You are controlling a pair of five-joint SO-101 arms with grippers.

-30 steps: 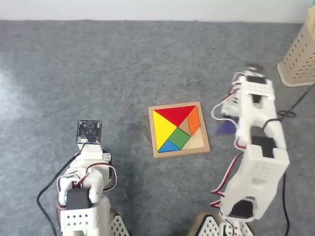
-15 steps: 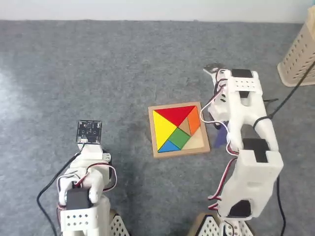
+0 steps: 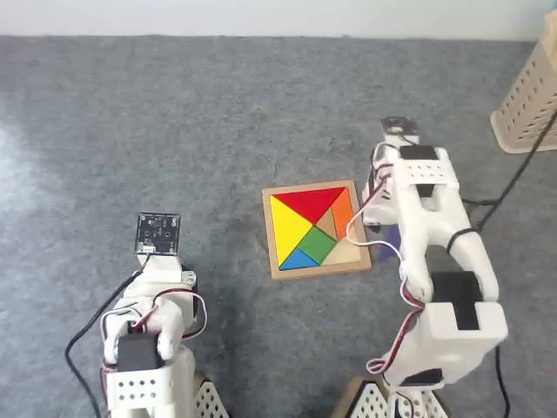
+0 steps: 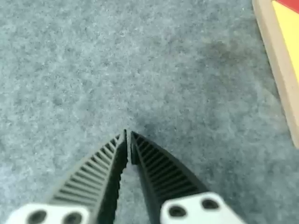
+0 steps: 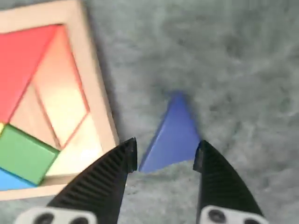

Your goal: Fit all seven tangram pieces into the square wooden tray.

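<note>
Grey felt covers the counter [image 3: 174,113]. Right hand [image 5: 166,149] hangs spread astride the blue triangle [image 5: 173,135] (seemingly the last piece), beside the tray [image 5: 96,79], set to pinch it; left hand [image 4: 127,135] rests pressed together.

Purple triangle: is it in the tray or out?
Out. The purple triangle lies on the carpet beside the tray, between the open right pincer tips.

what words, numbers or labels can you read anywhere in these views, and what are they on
No text can be read in any view.
The small black board shows specks too small to read as print.
The wooden tray, the pieces in it and the loose blue-violet triangle on the carpet carry no marks.
</note>
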